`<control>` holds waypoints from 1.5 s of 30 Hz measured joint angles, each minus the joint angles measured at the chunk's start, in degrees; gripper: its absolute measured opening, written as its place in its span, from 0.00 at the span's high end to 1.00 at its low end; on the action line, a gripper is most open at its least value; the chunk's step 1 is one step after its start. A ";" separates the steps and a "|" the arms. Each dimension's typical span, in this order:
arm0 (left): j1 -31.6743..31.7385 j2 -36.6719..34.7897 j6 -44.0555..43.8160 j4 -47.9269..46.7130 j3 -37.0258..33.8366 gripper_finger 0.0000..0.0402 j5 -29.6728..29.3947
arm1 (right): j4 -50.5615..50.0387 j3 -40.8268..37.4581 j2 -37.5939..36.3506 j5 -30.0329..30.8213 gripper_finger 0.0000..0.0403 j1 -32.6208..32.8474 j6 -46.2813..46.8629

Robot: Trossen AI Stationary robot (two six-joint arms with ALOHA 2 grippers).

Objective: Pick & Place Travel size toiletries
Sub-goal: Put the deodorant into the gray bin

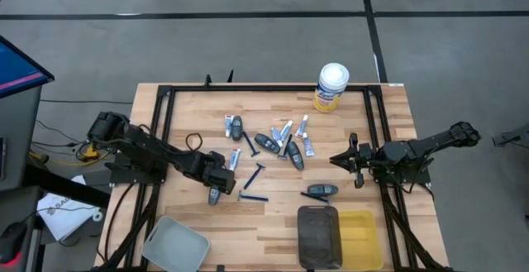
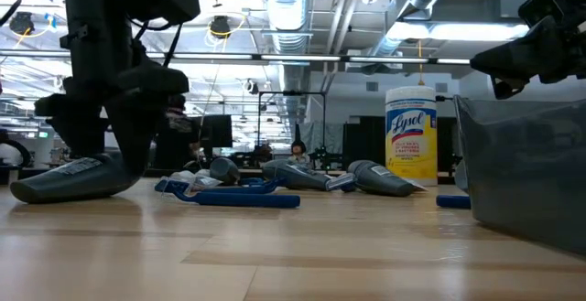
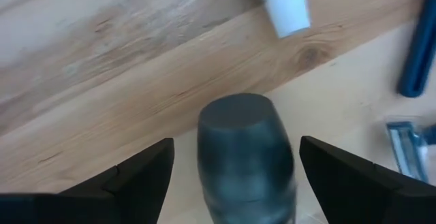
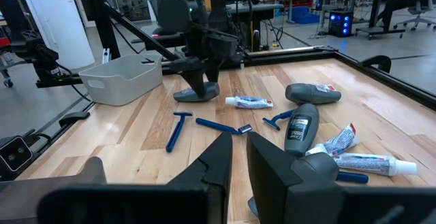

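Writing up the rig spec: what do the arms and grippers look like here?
Both arms are matte black with bulky rounded joints. The left gripper and right gripper each end in two dark, wedge-shaped fingers. A thin black cable loops beside the left arm. No markings are legible.

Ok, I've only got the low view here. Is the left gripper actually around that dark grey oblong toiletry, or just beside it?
Observer: Around it. The left wrist view shows the left gripper open, with one finger on each side of the dark grey oblong toiletry, and a gap on both sides.
Operator: Is there a bin near it?
Observer: Yes. From above, a grey bin sits at the table corner on the left arm's side, close to that gripper.
Operator: And the right gripper?
Observer: The right gripper is shut and empty, and hovers to the right of the toiletry pile.
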 joint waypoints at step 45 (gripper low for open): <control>0.48 -7.00 -2.63 0.85 -0.33 0.47 5.80 | 0.13 -0.01 0.00 0.01 0.90 0.00 0.00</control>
